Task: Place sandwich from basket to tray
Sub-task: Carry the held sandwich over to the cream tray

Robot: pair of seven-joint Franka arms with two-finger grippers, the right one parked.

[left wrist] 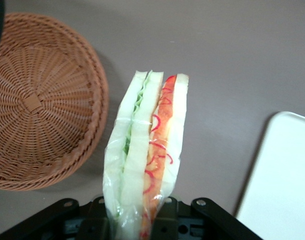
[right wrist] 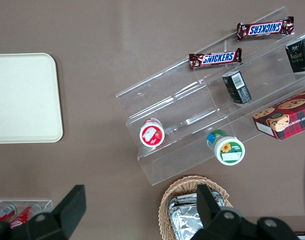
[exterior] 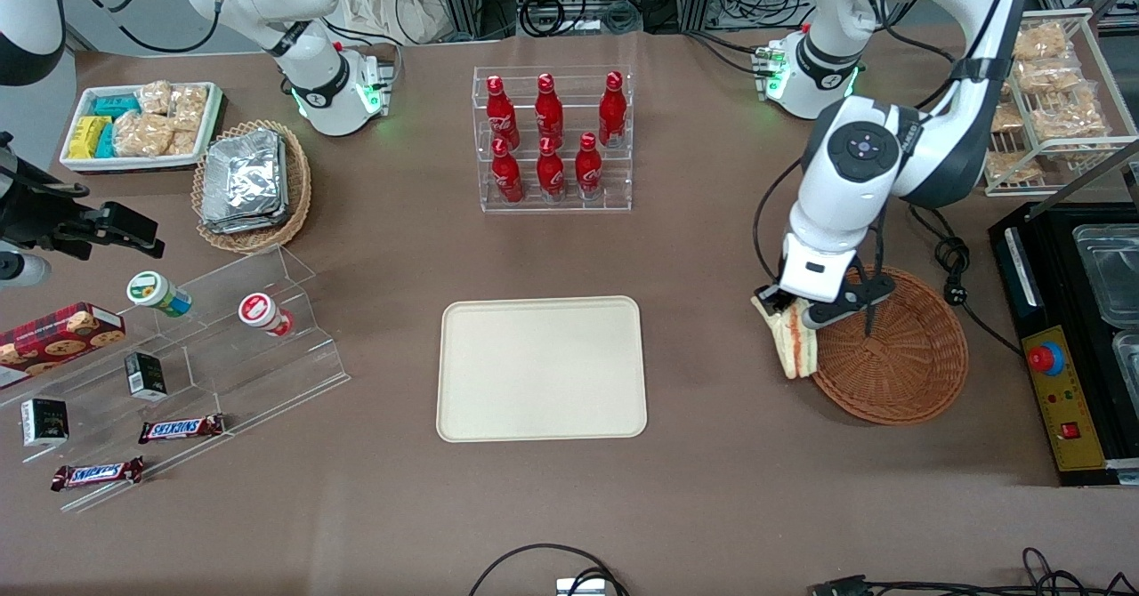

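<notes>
While the sandwich hangs clear of the basket, the scene reads as follows.

Snack bars [exterior: 181, 429]: two of them lie near the front edge of the surface, at the parked arm's end, on a clear stepped stand [exterior: 222, 356].
Foil packets [exterior: 244, 178]: stacked in a lighter tan wicker basket, farther from the front camera than the stand.
Tray [exterior: 541, 369]: flat, cream, with nothing on it, in the middle of the surface toward the front edge.
Bottles [exterior: 549, 133]: six red ones upright in a clear rack, farther from the front camera than the tray.
Sandwich [exterior: 791, 340]: wrapped in clear film, lifted above the surface just outside the basket's rim, on the side nearest the tray; it hangs point-down below the gripper, its layered edge showing in the left wrist view.
Gripper [exterior: 787, 309]: clenched on the sandwich's upper end, fingers pressing the bread from both sides, above the basket's rim.
Basket [exterior: 899, 351]: reddish-brown wicker, at the working arm's end of the surface, nothing in it.
</notes>
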